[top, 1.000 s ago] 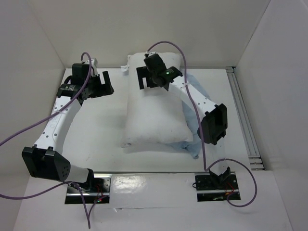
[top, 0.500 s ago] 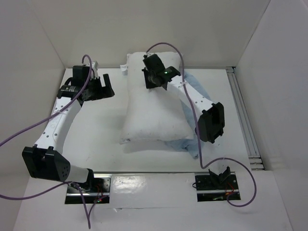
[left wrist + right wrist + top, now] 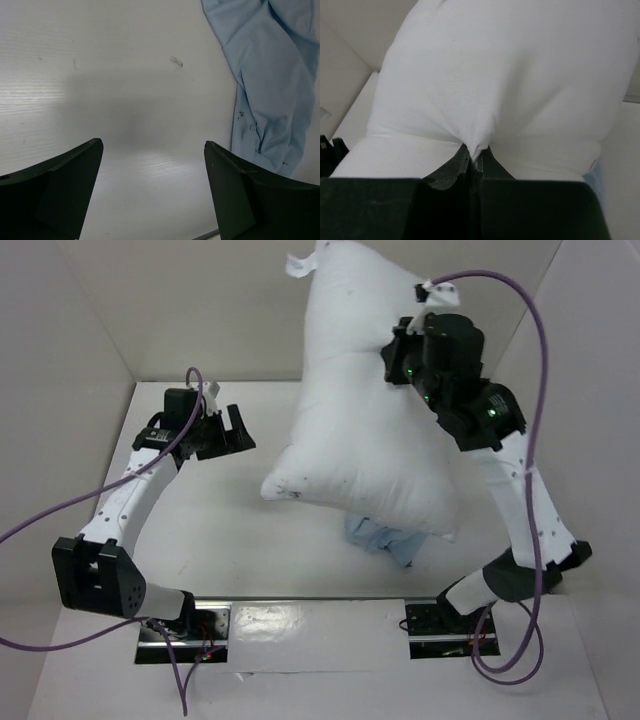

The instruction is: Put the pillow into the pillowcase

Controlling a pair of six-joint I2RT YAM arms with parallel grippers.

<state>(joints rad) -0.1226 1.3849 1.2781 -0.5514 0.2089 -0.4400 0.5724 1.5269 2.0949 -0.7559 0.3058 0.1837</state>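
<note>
pillow (image 3: 365,415) hangs in the upper centre of the top view, long axis near vertical, its lower edge over the crumpled pillowcase (image 3: 385,540) on the worktop (image 3: 200,525). right gripper (image 3: 400,352) has its jaws closed on a pinch of pillow fabric near the middle of the pillow's width; the wrist view shows the pleat in the nip. left gripper (image 3: 230,430) is at centre left with its jaws wide apart, holding nothing and clear of the pillow. pillowcase lies to its right, so judged the left arm's job to open it.
</note>
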